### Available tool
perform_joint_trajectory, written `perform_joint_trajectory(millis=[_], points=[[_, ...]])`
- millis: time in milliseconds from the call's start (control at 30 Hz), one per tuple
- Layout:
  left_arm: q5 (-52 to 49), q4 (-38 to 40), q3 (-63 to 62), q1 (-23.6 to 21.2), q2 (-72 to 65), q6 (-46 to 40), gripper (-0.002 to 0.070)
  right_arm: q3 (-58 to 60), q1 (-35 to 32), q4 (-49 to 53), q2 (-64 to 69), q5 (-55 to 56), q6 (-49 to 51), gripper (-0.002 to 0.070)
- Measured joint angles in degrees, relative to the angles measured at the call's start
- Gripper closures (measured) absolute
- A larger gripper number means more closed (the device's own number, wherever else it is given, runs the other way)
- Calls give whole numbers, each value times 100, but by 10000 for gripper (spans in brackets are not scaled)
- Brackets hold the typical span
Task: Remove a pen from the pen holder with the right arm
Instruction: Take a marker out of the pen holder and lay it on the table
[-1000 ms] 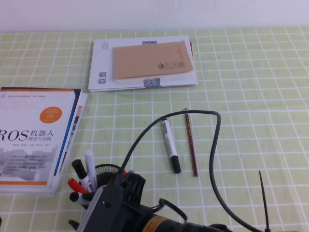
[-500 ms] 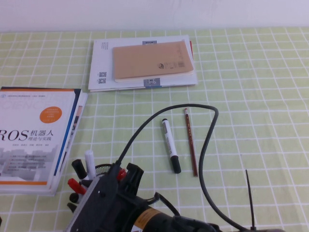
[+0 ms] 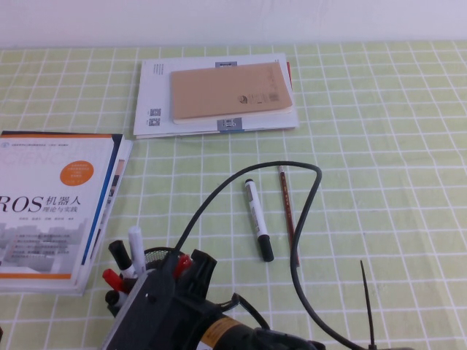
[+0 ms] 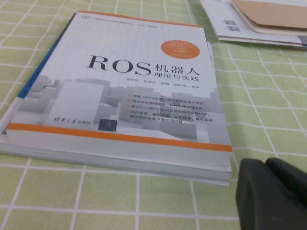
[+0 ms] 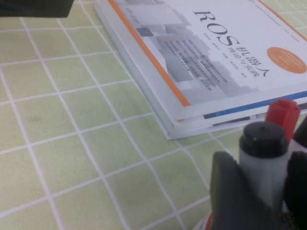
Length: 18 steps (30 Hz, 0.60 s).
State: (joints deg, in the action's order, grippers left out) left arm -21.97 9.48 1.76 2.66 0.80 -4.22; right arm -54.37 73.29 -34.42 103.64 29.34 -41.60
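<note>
One marker (image 3: 257, 219), one pencil (image 3: 285, 197) loose; right gripper (image 5: 263, 167) apart around pen (image 5: 264, 141); left gripper (image 4: 273, 191) beside book (image 4: 144, 86).

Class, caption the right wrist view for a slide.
Right end effector around a black-capped marker beside the book; left end effector rests near it.

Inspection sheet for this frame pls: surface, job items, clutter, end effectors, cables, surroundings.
Surface: green checked cloth, flat.
Job's things: mesh pen holder beside the ROS book; black-capped marker standing in it.
Clutter: notebook stack, loose marker, pencil.
End effectors: right end effector at the black-capped marker; left end effector low beside the ROS book.
Cables: black cable arches from the right arm, across the pencil in the high view.
Surroundings: white wall behind the table.
</note>
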Motion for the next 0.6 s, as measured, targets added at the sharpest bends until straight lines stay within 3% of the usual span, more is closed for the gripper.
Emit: perform_joint_trajectory(millis=[600], points=[[0,0,0,0,0,0,683,0,0,-6,0,100,-40,565]])
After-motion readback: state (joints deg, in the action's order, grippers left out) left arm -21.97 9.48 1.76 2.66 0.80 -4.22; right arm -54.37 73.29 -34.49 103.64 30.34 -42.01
